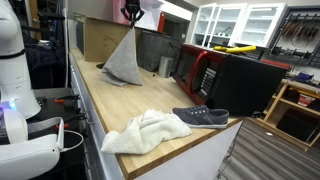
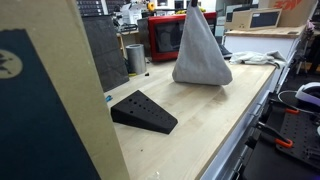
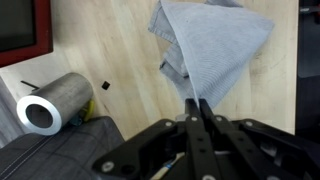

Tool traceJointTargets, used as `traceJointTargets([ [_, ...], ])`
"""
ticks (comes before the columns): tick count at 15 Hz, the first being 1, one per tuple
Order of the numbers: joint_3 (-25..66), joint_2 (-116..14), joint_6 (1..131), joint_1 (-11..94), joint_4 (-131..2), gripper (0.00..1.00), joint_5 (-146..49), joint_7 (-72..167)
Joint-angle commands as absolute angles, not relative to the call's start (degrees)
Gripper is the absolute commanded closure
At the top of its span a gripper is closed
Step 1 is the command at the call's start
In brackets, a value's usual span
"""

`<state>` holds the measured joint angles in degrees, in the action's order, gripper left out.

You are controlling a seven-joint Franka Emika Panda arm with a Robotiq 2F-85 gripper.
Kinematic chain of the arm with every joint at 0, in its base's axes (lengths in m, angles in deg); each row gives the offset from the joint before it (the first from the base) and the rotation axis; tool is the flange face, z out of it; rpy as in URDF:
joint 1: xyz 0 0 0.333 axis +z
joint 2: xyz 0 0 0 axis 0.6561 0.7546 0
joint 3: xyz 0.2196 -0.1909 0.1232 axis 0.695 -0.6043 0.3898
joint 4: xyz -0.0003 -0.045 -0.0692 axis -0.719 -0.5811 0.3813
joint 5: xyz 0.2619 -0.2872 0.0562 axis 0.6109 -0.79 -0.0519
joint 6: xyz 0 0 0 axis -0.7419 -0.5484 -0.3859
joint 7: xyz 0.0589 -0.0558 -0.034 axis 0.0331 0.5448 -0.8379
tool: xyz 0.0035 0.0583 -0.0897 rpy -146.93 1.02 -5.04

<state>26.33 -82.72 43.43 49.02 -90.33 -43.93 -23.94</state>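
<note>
A grey cloth (image 1: pixel 125 60) hangs in a cone shape, with its lower edge resting on the wooden countertop (image 1: pixel 110 105). My gripper (image 1: pixel 131 12) is above it, shut on the cloth's top corner. In the other exterior view the cloth (image 2: pixel 200 50) rises to a peak under the gripper (image 2: pixel 193 5) at the frame's top edge. In the wrist view the black fingers (image 3: pixel 192 112) are pressed together, and the cloth (image 3: pixel 210 50) spreads out below the gripper (image 3: pixel 197 100) over the wood.
A metal cylinder (image 3: pixel 50 100) stands near the cloth, also seen as a metal cup (image 2: pixel 134 57). A microwave with a red front (image 1: pixel 195 70) and a black body stands on one side. A white towel (image 1: pixel 145 130) and a grey shoe (image 1: pixel 200 117) lie near the counter's end. A black wedge (image 2: pixel 145 112) sits on the wood.
</note>
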Motion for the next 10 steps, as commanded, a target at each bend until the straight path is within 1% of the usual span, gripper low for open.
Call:
traceJointTargets([
  [1, 26.6, -77.7, 47.1, 48.3, -87.4, 0.99, -45.9, -20.7],
  [6, 27.6, -72.1, 47.1, 48.9, -87.7, 0.99, -43.4, -16.9],
  [10, 30.2, -67.2, 46.2, 49.7, -88.6, 0.99, -42.5, -13.6],
])
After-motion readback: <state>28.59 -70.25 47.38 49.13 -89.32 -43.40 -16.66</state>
